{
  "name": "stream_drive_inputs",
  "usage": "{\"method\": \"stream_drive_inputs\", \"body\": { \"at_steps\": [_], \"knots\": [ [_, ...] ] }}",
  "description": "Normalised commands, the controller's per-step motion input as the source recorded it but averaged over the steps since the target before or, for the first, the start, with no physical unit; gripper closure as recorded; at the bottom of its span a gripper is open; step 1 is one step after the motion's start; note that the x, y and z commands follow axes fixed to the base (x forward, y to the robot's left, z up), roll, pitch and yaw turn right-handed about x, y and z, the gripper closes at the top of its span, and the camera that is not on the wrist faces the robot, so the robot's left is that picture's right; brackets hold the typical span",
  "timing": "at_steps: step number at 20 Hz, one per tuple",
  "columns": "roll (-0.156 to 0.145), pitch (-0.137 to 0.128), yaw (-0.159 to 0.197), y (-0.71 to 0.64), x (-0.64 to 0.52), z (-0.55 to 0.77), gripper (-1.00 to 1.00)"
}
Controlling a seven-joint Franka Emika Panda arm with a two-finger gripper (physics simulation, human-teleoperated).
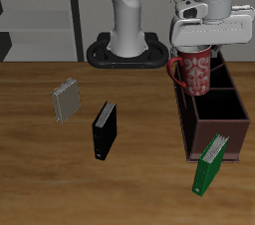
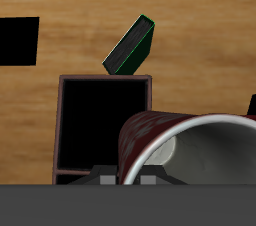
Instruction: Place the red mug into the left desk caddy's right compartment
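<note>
My gripper is shut on the red mug and holds it tilted in the air, above the back half of the left desk caddy. The caddy is a dark brown wooden box with dividers. Its squarish right compartment lies at the end nearer the table's front edge, apart from the mug. In the wrist view the mug's white inside and red outer wall sit close under my gripper, with the dark squarish compartment just beyond. The handle sticks out sideways.
A green book stands just in front of the caddy's front end; it also shows in the wrist view. A black book stands mid-table and a grey book farther off. The robot base stands at the back.
</note>
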Motion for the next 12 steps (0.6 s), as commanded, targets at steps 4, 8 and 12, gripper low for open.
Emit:
{"method": "stream_drive_inputs", "body": {
  "at_steps": [4,8,12],
  "knots": [
    [-0.003,-0.007,-0.005,0.38,0.09,0.02,1.00],
    [-0.004,0.013,-0.007,0.26,0.15,-0.03,1.00],
    [-0.016,0.023,-0.027,0.21,0.06,-0.10,1.00]
  ]
}}
